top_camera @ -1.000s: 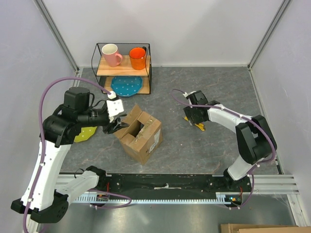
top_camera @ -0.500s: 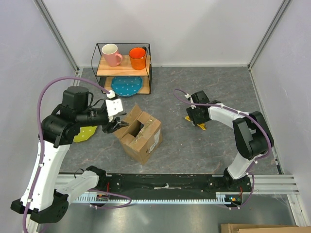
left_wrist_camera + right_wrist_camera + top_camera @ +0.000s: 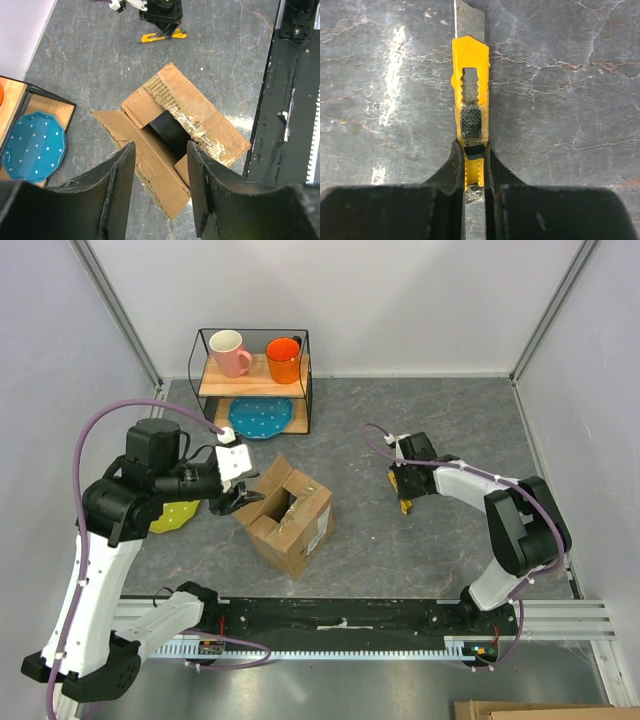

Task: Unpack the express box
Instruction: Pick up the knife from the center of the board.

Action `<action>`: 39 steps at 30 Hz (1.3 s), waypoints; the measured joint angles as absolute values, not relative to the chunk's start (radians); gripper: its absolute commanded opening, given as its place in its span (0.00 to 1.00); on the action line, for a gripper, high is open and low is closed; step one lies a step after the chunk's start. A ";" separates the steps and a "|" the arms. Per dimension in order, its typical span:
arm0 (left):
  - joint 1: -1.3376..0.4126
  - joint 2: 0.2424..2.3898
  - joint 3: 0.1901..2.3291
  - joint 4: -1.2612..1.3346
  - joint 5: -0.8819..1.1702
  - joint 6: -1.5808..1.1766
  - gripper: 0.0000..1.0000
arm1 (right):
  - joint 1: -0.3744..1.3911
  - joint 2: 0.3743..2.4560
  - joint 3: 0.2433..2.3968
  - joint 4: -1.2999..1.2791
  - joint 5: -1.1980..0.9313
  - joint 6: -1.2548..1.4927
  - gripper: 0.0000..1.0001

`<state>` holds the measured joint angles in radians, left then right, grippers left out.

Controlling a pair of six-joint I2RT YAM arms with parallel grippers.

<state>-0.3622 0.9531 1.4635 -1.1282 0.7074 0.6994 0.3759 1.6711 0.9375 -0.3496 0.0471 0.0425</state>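
The express box point(image 3: 292, 517) is a brown carton in the middle of the table with its top flaps point(image 3: 197, 107) spread open. A black item point(image 3: 170, 132) shows inside it. My left gripper point(image 3: 236, 502) hovers at the box's left flap, open point(image 3: 160, 150), with cardboard showing below between its fingers. A yellow utility knife point(image 3: 470, 65) lies flat on the table to the right of the box, its blade out and pointing away. My right gripper point(image 3: 471, 147) is shut on the knife's handle, low over the table point(image 3: 405, 496).
A black wire rack point(image 3: 305, 380) at the back left holds a pink mug point(image 3: 229, 350), an orange mug point(image 3: 283, 358) and a blue dotted plate point(image 3: 260, 418). A yellow plate point(image 3: 172, 517) lies under the left arm. A black rail point(image 3: 340, 615) runs along the near edge.
My right gripper has closed its fingers onto the yellow knife and shifted slightly right over it. The left arm and the box have not moved.
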 measured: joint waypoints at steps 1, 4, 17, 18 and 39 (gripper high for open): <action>-0.362 0.952 1.464 -1.128 0.707 0.699 0.53 | 0.375 1.663 0.928 -0.341 0.039 0.048 0.05; -0.362 0.950 1.465 -1.129 0.708 0.699 0.54 | 0.383 1.631 0.899 -0.338 0.005 0.063 0.04; -0.362 1.053 1.498 -1.126 0.802 0.636 0.69 | 0.664 1.168 1.002 -0.405 0.012 0.038 0.03; -0.362 1.062 1.498 -1.124 0.809 0.624 0.70 | 0.696 1.140 1.018 -0.405 0.026 0.030 0.03; -0.362 1.052 1.259 -0.719 0.977 0.205 0.84 | 1.216 1.174 1.253 -0.513 0.356 -0.139 0.03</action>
